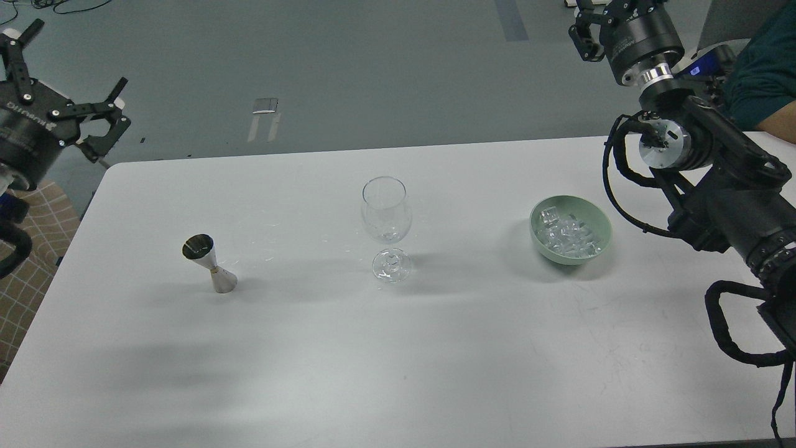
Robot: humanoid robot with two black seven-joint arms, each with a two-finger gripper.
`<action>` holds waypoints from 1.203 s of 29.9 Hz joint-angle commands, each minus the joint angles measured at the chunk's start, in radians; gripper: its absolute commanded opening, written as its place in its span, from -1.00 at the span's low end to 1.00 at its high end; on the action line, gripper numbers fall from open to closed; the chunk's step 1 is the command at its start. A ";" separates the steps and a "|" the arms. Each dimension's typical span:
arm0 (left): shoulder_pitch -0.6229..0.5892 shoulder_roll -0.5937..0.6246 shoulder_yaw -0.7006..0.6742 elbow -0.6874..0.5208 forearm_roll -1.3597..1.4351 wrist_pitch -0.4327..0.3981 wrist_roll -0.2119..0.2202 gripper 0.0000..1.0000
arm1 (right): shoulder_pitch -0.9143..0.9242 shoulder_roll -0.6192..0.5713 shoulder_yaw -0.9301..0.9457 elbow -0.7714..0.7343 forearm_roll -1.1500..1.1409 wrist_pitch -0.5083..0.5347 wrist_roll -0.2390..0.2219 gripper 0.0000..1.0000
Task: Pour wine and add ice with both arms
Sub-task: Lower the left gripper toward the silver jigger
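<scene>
A clear stemmed glass [385, 214] stands upright at the table's middle; a faint trace of clear wine [389, 236] may lie in its bowl, hard to tell. Ice cubes [564, 238] fill a pale green bowl [597, 218] to the right. A steel jigger [209, 264] stands to the left. My left gripper [79, 56] is open and empty, off the table's far left corner. My right gripper [594, 28] is high at the far right, behind the bowl, partly cut by the top edge; its fingers cannot be told apart.
The white table [373, 361] ends at a left edge beside a chequered surface [31, 261]. A person's teal sleeve [768, 68] and arm rest at the far right corner. My right arm's links and cables [727, 205] hang over the table's right side.
</scene>
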 commanded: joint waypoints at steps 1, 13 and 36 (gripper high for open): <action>0.218 -0.043 -0.121 -0.140 -0.021 0.003 0.008 0.90 | -0.008 0.001 0.000 -0.001 0.000 0.000 0.000 1.00; 0.523 -0.399 -0.227 -0.228 -0.044 -0.012 0.208 0.90 | -0.008 -0.005 0.000 -0.001 0.000 0.000 0.000 1.00; 0.448 -0.630 -0.060 -0.069 0.031 0.051 0.194 0.94 | -0.009 -0.034 -0.043 -0.004 0.000 -0.008 -0.002 1.00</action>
